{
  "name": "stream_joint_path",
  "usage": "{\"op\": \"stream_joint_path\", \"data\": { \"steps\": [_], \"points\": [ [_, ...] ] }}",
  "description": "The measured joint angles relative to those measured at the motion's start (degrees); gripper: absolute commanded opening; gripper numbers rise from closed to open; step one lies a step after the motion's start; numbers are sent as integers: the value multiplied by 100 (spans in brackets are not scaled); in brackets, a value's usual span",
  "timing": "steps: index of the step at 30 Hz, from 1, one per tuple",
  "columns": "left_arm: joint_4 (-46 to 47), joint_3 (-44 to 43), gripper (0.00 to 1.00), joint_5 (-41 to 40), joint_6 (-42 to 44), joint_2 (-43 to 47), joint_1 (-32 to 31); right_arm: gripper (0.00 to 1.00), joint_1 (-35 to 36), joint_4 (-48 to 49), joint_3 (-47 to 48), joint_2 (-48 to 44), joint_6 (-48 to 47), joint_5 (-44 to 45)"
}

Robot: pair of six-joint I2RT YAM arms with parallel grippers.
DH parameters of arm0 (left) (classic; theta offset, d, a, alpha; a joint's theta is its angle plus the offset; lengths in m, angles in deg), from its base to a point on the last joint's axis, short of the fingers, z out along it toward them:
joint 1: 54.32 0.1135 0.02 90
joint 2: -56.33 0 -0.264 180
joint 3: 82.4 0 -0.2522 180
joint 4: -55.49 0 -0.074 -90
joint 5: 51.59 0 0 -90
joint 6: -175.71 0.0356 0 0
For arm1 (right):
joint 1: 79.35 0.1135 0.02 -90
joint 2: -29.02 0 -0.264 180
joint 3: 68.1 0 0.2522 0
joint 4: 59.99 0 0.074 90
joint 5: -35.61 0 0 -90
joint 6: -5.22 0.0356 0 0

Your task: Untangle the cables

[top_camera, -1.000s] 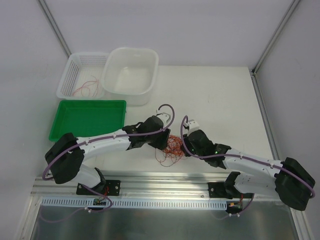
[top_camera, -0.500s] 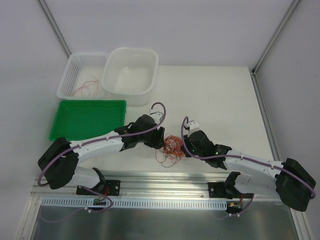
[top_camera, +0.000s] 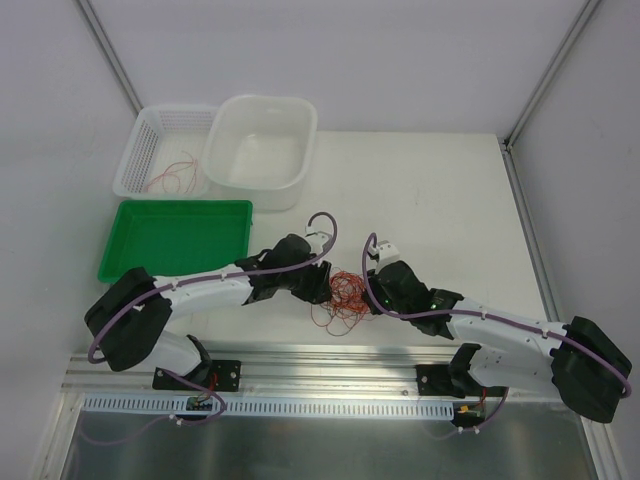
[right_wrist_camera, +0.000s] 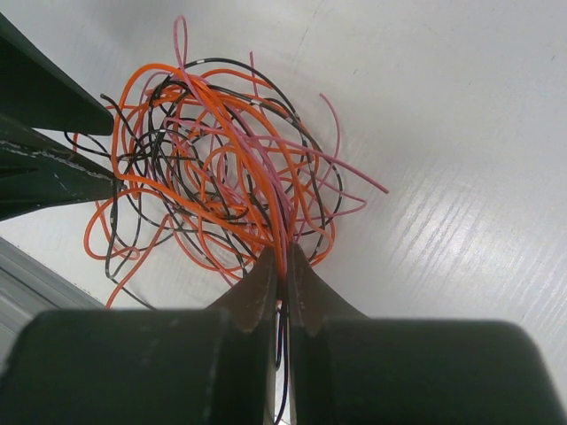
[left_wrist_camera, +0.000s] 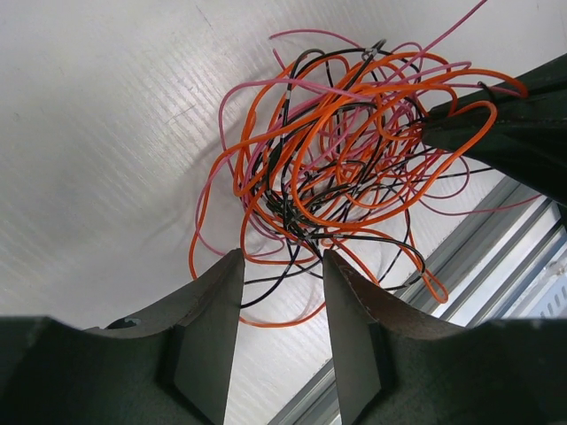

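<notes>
The cables [top_camera: 345, 292] are a loose tangle of thin orange, pink and black wires lying on the white table between the two arms. In the left wrist view the cables [left_wrist_camera: 354, 142] spread out ahead of my left gripper [left_wrist_camera: 282, 266]. Its jaws stand apart, and a black and an orange strand cross the gap at the tips without being clamped. My right gripper [right_wrist_camera: 283, 257] is shut on a few strands at the tangle's near edge, and the cables [right_wrist_camera: 213, 159] fan out beyond it. From above, the left gripper [top_camera: 325, 287] and right gripper [top_camera: 368, 290] flank the tangle.
A white slatted basket [top_camera: 140, 150] at the back left holds a few loose wires [top_camera: 172, 178]. Beside it stands a white tub [top_camera: 262, 140], and a green tray [top_camera: 110, 255] lies in front of them. A metal rail [top_camera: 330, 360] runs along the table's near edge.
The left gripper has shifted at the tangle's left side and its jaws have narrowed. The right gripper has stayed shut on its strands without moving.
</notes>
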Motion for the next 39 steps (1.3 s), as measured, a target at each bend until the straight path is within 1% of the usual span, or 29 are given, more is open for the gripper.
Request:
{"op": "stream_joint_path", "data": {
  "steps": [6, 7, 8, 9, 14, 15, 16, 17, 22, 25, 27, 30, 34, 37, 39],
  "points": [
    [70, 197, 40, 144, 44, 81, 2, 1, 0, -2, 0, 0, 0, 2],
    [72, 236, 36, 162, 55, 120, 2, 1, 0, -2, 0, 0, 0, 2],
    [72, 280, 30, 177, 70, 170, 2, 1, 0, -2, 0, 0, 0, 2],
    [66, 304, 27, 186, 85, 205, 2, 1, 0, -2, 0, 0, 0, 2],
    [76, 341, 23, 232, 181, 275, 2, 1, 0, -2, 0, 0, 0, 0],
    [76, 343, 17, 251, 188, 275, 2, 1, 0, -2, 0, 0, 2, 0],
    [76, 345, 3, 273, 199, 275, 2, 1, 0, -2, 0, 0, 2, 0],
    [79, 345, 0, 291, 205, 275, 2, 1, 0, -2, 0, 0, 0, 0],
    [48, 345, 0, 275, 271, 317, 2, 1, 0, -94, 0, -26, 4, 42],
    [-269, 330, 0, 72, 208, 660, 52, 1, -9, -424, 2, -271, 24, 254],
    [-697, 254, 0, -210, 101, 1134, 164, 1, -94, -800, 15, -640, 50, 474],
    [-1360, -2, 0, -662, -118, 2094, 564, 1, -393, -1429, 114, -1329, 114, 822],
    [-1897, -354, 0, -1102, -348, 3370, 1060, 1, -798, -2323, 439, -2330, 184, 1366],
    [-2310, -660, 0, -1377, -400, 3928, 1102, 1, -1051, -2927, 885, -2855, 179, 1696],
    [-2590, -907, 0, -1537, -413, 4076, 1097, 1, -1209, -3268, 1294, -3117, 162, 1926]
  ]
}}
